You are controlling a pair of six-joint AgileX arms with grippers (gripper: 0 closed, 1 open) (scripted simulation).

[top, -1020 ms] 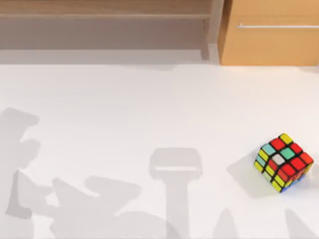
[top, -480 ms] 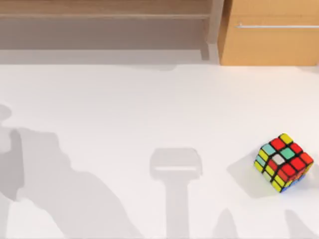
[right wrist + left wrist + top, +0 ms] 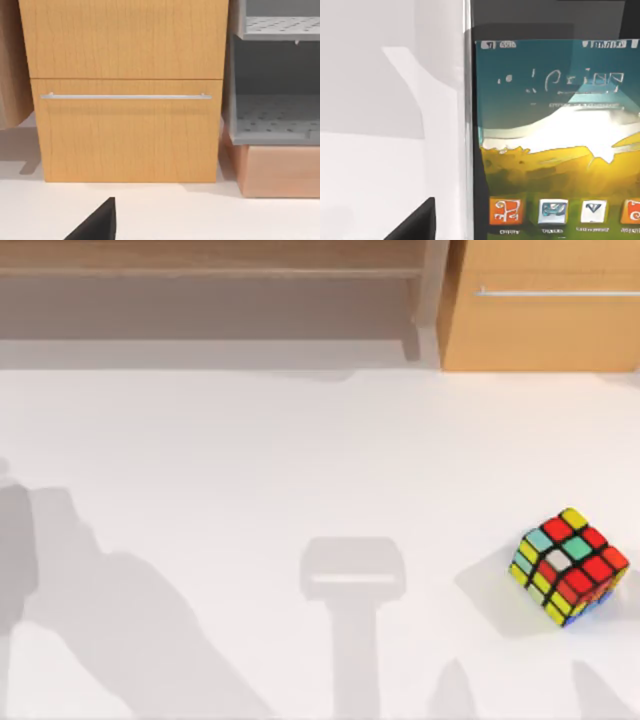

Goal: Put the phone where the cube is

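Observation:
The phone (image 3: 555, 140) lies very close under the left wrist camera, with its white edge, black front and lit screen of colourful app icons facing up. A black part of my left gripper (image 3: 415, 225) shows beside the phone's white edge, apart from it. Whether the phone is held cannot be told. The cube (image 3: 568, 565), scrambled with red, yellow, teal and white stickers, rests on the white table (image 3: 300, 460) at the right near the front. A black part of my right gripper (image 3: 95, 225) shows above bare table, facing the wooden cabinet.
A wooden drawer cabinet (image 3: 545, 310) with a metal handle stands at the back right, and a low shelf (image 3: 200, 270) runs along the back. Grey perforated shelves (image 3: 277, 115) sit beside the cabinet. Arm shadows fall on the table's left front.
The arm shadow on the table's left has slid further left and changed shape. The cube has not moved.

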